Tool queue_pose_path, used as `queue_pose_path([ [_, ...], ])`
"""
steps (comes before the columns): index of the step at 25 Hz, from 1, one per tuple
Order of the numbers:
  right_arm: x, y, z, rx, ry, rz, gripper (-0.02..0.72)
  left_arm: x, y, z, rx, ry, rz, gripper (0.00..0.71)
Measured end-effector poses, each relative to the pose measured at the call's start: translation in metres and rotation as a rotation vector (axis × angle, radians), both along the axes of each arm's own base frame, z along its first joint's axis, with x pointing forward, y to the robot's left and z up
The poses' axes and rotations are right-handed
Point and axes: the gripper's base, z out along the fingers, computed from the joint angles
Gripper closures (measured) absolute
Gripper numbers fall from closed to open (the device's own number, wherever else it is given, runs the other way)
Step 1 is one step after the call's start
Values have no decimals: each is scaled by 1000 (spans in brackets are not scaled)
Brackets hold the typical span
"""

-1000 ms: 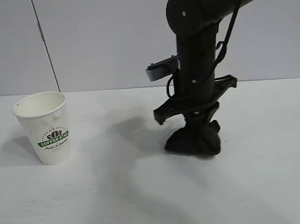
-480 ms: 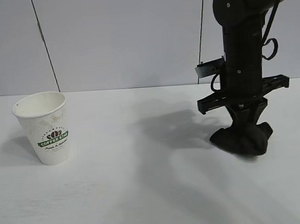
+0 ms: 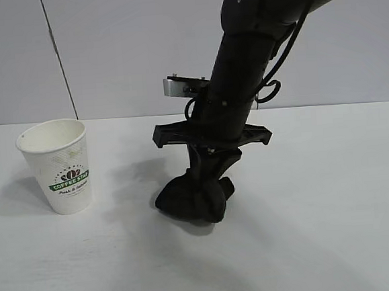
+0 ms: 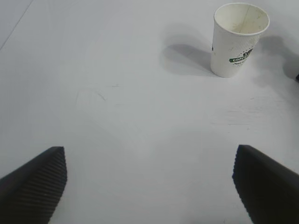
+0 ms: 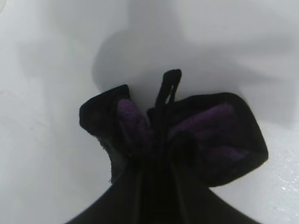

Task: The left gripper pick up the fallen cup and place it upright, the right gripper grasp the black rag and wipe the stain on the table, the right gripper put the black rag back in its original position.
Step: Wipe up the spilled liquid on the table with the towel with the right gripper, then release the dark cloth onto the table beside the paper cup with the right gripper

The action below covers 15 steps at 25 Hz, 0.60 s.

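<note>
I see table [image 3: 337, 242] white, broad. My right gripper [image 3: 199, 189] leans down at centre, fingers pinched on black rag [image 3: 189, 201], rag pressed on tabletop, well right of cup [image 3: 58, 166]. Cup upright at far left. My left gripper [image 4: 149, 186] hangs above bare table, fingers [image 4: 35, 179] spread wide, holding nothing, cup well beyond.
</note>
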Motion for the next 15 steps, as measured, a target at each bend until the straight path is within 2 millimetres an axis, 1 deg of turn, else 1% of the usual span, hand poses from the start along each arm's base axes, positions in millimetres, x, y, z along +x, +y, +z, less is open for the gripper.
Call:
queue_pose_path([
  [4,4,-16,-1,-99,-13,7,633,0,0,0,0,0,0,16],
  [7,6,-23,2,-157,-32,14,631,0,0,0,0,0,0,16],
  [8,7,-25,3,-169,-39,15,622,0,0,0,0,0,0,16],
  [9,7,-25,3,-173,-41,15,596,0,0,0,0,0,0,16],
  [10,7,-25,3,-172,-40,11,556,0,0,0,0,0,0,16],
  [11,7,-25,3,-167,-40,8,486,0,0,0,0,0,0,16],
  [14,6,-23,3,-148,-28,-14,225,0,0,0,0,0,0,16],
  [15,6,-23,3,-144,-25,-23,165,0,0,0,0,0,0,16],
])
